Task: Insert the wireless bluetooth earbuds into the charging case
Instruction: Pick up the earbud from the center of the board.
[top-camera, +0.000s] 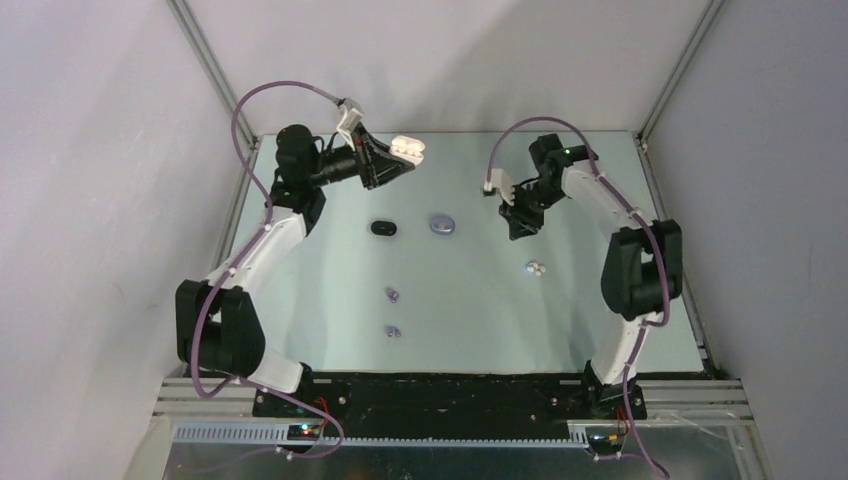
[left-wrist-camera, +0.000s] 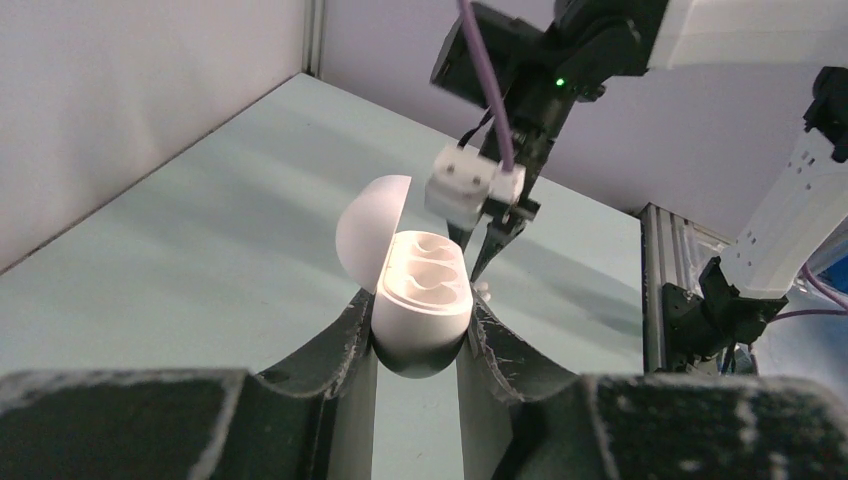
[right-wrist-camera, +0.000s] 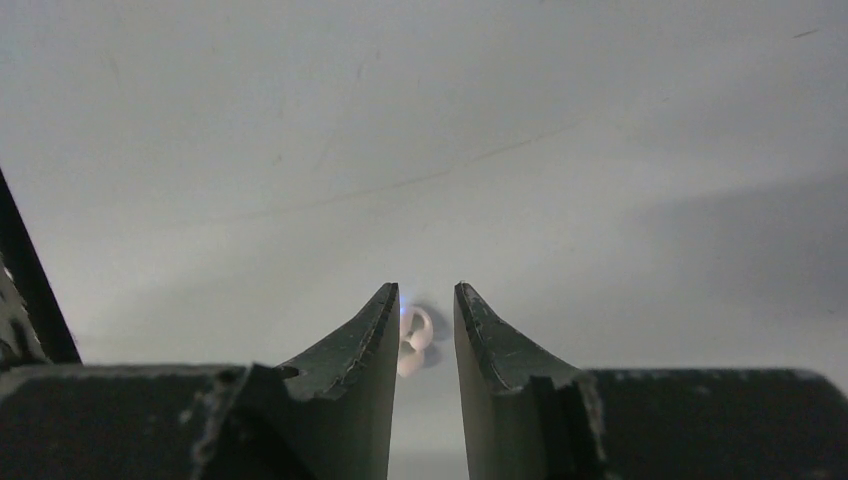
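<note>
1. Two white earbuds (top-camera: 537, 268) lie touching on the table (top-camera: 470, 330), toward its right edge and just nearward of my right gripper (top-camera: 522, 228), the closer arm. Two lavender earbuds (top-camera: 392, 295) lie nearer the near edge. Three cases: white case (top-camera: 408, 148), black case (top-camera: 384, 228), lavender case (top-camera: 442, 224).
2. Left wrist: my left gripper (left-wrist-camera: 420, 305) clamps the white case, lid open, both sockets empty.
3. Right wrist: my fingers (right-wrist-camera: 350, 360) stand parted and empty. The white pair lies straight below, lengthwise along the gap.

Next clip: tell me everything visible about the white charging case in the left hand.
The white charging case is a smooth, glossy, plastic-looking oval shell. Its rounded lid is hinged open to one side, baring two moulded wells, both apparently empty. The left hand clamps its lower body between both fingers, holding it over the far part of the table, left of centre, with the opening tilted toward the wrist camera. Nothing else touches it.
</note>
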